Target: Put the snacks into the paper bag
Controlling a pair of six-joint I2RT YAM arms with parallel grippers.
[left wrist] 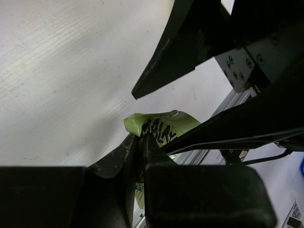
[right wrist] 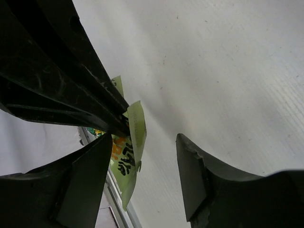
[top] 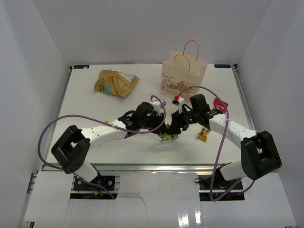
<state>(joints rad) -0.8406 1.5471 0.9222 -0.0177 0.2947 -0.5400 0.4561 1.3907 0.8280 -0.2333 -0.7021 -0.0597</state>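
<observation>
Green packet (left wrist: 161,124) pinched in left fingers (left wrist: 190,190); right fingers (right wrist: 204,185) wide open, empty, flanking it. Close right fully before releasing left.

the green packet (left wrist: 164,124) is thin glossy plastic film, creased and catching light. the table (left wrist: 57,71) is matt white with a faint ribbed grain, and the fingers (right wrist: 194,185) of the right gripper (right wrist: 144,140) are dull black plastic, chipped at the edges. the paper bag (top: 184,78) is matt beige paper.
</observation>
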